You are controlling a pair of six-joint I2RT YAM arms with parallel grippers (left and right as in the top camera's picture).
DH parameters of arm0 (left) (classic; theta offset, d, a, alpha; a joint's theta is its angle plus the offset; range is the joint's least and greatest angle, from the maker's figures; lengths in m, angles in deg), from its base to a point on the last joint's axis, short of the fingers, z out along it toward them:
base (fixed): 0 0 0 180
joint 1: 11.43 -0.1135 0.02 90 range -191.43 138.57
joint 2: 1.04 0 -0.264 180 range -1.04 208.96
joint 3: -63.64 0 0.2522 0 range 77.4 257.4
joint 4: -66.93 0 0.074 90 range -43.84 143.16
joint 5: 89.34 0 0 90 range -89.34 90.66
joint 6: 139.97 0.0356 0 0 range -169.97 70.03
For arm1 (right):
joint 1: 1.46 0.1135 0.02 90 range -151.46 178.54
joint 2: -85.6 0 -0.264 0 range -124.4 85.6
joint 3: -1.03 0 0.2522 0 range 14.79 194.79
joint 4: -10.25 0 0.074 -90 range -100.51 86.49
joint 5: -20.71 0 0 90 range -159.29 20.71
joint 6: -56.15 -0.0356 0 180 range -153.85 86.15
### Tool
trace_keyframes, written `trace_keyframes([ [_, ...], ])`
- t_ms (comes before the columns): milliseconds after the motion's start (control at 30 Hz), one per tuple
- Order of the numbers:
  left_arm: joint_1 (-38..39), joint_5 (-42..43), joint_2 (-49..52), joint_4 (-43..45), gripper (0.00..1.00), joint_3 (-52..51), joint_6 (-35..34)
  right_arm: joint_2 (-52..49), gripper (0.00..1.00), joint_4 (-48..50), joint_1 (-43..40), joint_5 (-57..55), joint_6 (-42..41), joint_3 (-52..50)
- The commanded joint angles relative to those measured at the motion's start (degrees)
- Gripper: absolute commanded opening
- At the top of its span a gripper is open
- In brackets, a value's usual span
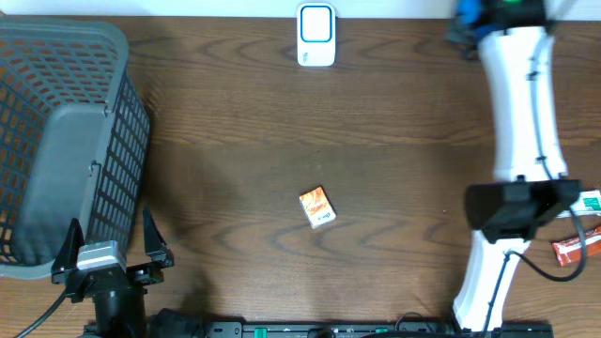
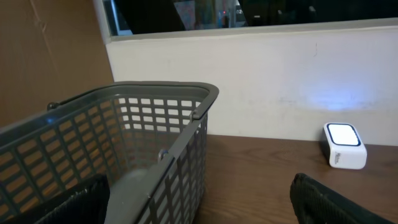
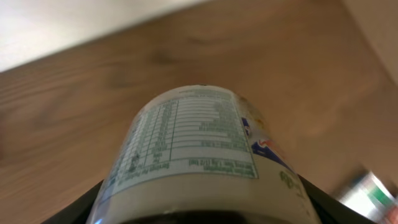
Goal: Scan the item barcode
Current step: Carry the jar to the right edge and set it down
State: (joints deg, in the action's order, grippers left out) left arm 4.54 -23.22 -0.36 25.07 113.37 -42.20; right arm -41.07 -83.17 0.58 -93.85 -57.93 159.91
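My right gripper (image 3: pixel 202 208) is shut on a pale bottle (image 3: pixel 193 143) with a printed nutrition label, its dark fingers (image 3: pixel 84 204) pressed against both sides. Overhead, the bottle is partly hidden by the right gripper's fingers at the back right of the table. The white scanner (image 1: pixel 316 36) with a lit blue-rimmed face stands at the back centre, also in the left wrist view as the scanner (image 2: pixel 344 146). My left gripper (image 1: pixel 111 252) stands open and empty at the front left, beside the basket.
A grey mesh basket (image 1: pixel 56 141) fills the left side. A small orange box (image 1: pixel 317 207) lies mid-table. A red packet (image 1: pixel 571 250) and a white-green item (image 1: pixel 590 200) lie at the right edge by the right arm.
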Motion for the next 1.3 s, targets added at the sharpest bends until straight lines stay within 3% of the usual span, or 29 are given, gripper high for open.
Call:
trace_keyframes([
  [0,0.24,0.33,-0.52,0.26,0.91,-0.2,0.7,-2.47,0.47,-1.25,-7.63,5.05,-3.1,-2.75],
  [433,0.24,0.33,-0.52,-0.96,0.91,-0.2,0.72,-8.2,0.48,0.28,-29.24,19.32,-7.3,-14.64],
  [700,0.24,0.31,-0.52,-1.42,0.91,-0.2,0.72,-8.79,0.49,6.19,-36.39,19.3,-7.15,-23.96],
  [967,0.24,0.31,-0.52,-1.46,0.91,-0.2,0.72,-8.79,0.52,12.5,-38.38,19.45,-7.13,-31.95],
  [1133,0.24,0.31,-0.52,-1.86,0.91,-0.2,0.72,-8.66,0.68,12.17,-38.38,24.02,-6.95,-31.47],
  [1200,0.24,0.31,-0.52,-1.92,0.91,-0.2,0.72,-8.39,0.8,10.56,-38.49,25.97,-7.02,-29.77],
  [1233,0.24,0.31,-0.52,-1.97,0.91,-0.2,0.72,-8.13,0.93,9.62,-38.53,26.69,-7.04,-28.68],
  [1267,0.24,0.31,-0.52,-2.1,0.91,-0.2,0.72,-7.61,0.99,8.24,-38.6,26.84,-7.26,-27.08],
])
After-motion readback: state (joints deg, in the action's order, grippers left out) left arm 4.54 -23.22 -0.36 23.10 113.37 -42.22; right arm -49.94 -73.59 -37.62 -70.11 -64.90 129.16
